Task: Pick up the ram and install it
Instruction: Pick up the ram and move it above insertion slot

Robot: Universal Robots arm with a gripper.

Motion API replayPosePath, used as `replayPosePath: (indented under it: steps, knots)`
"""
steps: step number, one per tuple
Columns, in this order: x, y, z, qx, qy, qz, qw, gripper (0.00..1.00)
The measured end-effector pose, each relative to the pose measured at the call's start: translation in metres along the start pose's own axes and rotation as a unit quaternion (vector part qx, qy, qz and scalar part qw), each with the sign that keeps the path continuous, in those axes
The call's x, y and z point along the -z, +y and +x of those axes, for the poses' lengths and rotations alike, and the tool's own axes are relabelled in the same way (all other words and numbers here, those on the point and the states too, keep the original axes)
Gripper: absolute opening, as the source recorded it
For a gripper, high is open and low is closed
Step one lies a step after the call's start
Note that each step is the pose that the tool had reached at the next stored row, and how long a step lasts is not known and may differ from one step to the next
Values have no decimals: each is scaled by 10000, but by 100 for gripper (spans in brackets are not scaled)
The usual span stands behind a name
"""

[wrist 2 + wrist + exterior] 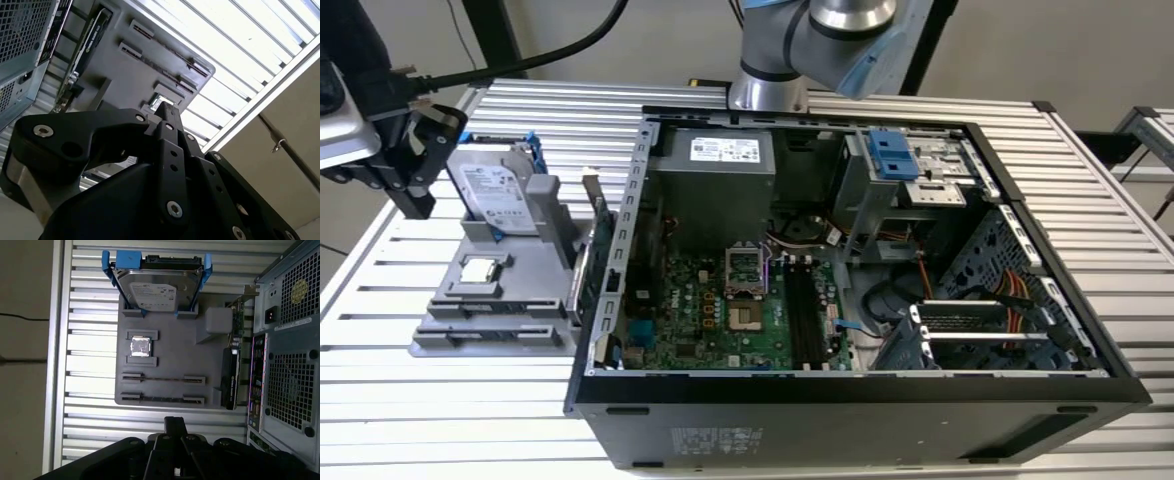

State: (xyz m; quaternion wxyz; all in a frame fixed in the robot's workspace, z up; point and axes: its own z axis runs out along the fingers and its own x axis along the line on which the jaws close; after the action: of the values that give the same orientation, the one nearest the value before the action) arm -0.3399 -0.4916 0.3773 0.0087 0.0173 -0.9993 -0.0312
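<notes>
The ram point(162, 378) is a thin dark stick seen edge-on, standing in a slot of the grey holder tray point(170, 342). A second stick like it point(162, 399) stands in the slot beside it. My black gripper point(175, 423) is shut with nothing in it and hangs apart from both sticks. In the exterior view the gripper point(416, 200) hovers above the table, at the exterior view's left of the tray point(454, 340). Its closed fingertips point(167, 112) show in the second wrist view. The open computer case point(854, 400) shows the motherboard point(720, 320) with its black memory slots point(803, 312).
On the tray a silver hard drive in a blue frame point(157, 287) stands upright, and a small square silver chip point(140, 346) lies flat. A dark expansion card point(231, 380) stands at the tray's edge by the case. The ribbed metal table point(454, 420) ends near the tray.
</notes>
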Motion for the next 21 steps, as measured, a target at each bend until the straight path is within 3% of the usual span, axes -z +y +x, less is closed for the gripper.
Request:
replayPosePath:
  steps: [11,21]
  knots:
    - [0,-1,2,334,21,6,9994,0]
    - [0,0,5,715,45,12,9974,0]
